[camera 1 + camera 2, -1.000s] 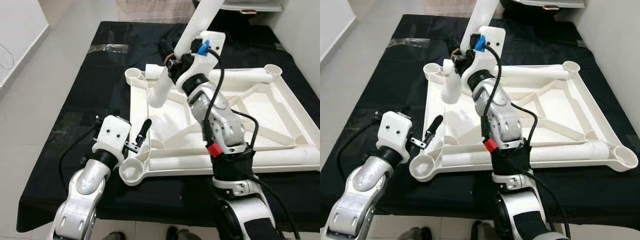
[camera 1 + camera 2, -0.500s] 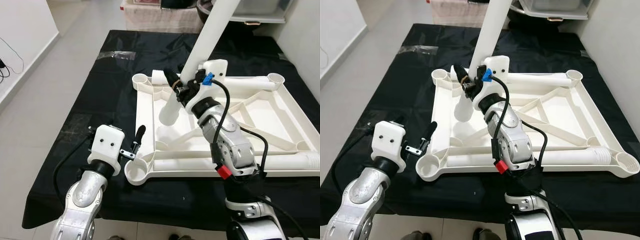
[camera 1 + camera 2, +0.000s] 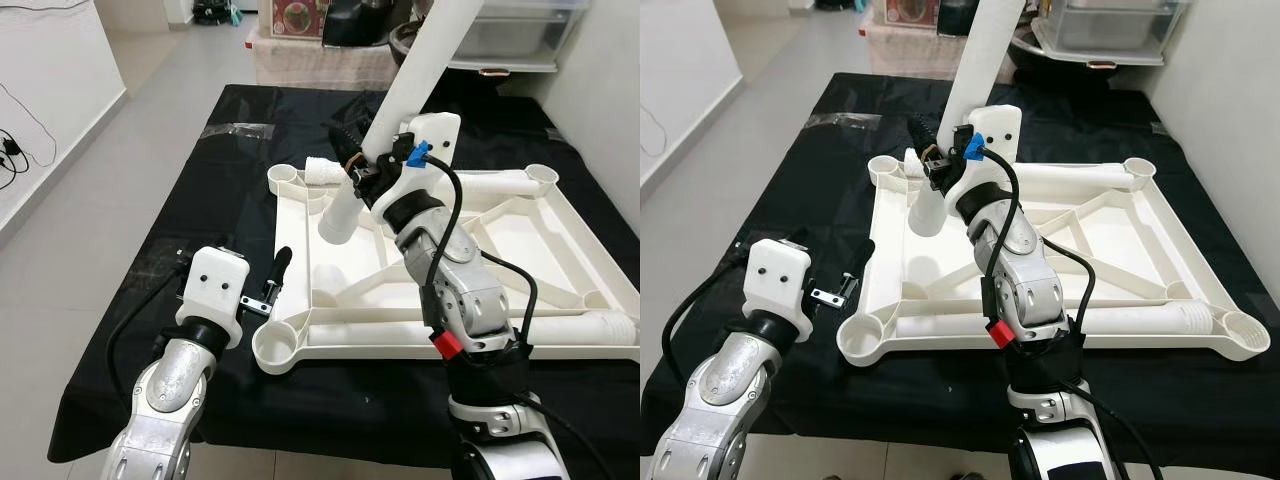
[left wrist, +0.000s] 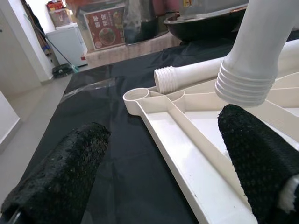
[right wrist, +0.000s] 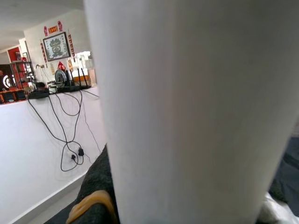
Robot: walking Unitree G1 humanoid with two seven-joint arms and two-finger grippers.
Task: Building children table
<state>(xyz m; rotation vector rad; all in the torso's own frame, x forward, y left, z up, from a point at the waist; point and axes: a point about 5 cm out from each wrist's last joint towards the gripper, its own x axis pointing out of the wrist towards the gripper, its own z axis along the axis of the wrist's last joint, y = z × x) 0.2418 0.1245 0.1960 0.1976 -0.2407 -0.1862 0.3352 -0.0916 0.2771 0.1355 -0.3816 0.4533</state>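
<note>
**Leg tip hangs above the far-left socket, tilted, not seated**

Landmark: the white tabletop [image 3: 520, 215], lying underside up on a black cloth [image 3: 200, 210].

- Right gripper [image 3: 362, 172] is clamped on a white table leg [image 3: 415, 80], gripping it near its lower end. In the right wrist view the leg [image 5: 187, 112] sits right against the camera.
- Leg's long axis: steeply tilted. Top leans away from the robot and to its right, running out of the picture; ribbed threaded tip [image 3: 337, 222] points down and toward the tabletop's far-left corner.
- Key relation: the far-left corner socket [image 3: 285, 178] lies just beyond and to the left of the tip, which hangs above the tabletop, clear of it as far as I can tell. My read: the tip has to shift toward that corner and the leg has to come upright before it can thread in.
- The right arm already holds the leg. Left gripper [image 3: 268, 290] is fingers spread, holding nothing, just beside the near-left corner socket [image 3: 277, 345]. Could brace that corner, judging by position.

Count:
- Corner sockets: 4 (far-left, near-left, far-right [image 3: 541, 175], near-right [image 3: 1244, 329]).
- Legs: 3 visible. One in the gripper; one lying along the far edge [image 3: 500, 184], its threaded end beside the far-left socket; one along the near edge [image 3: 590, 328].
- Grippers: 2.
</note>
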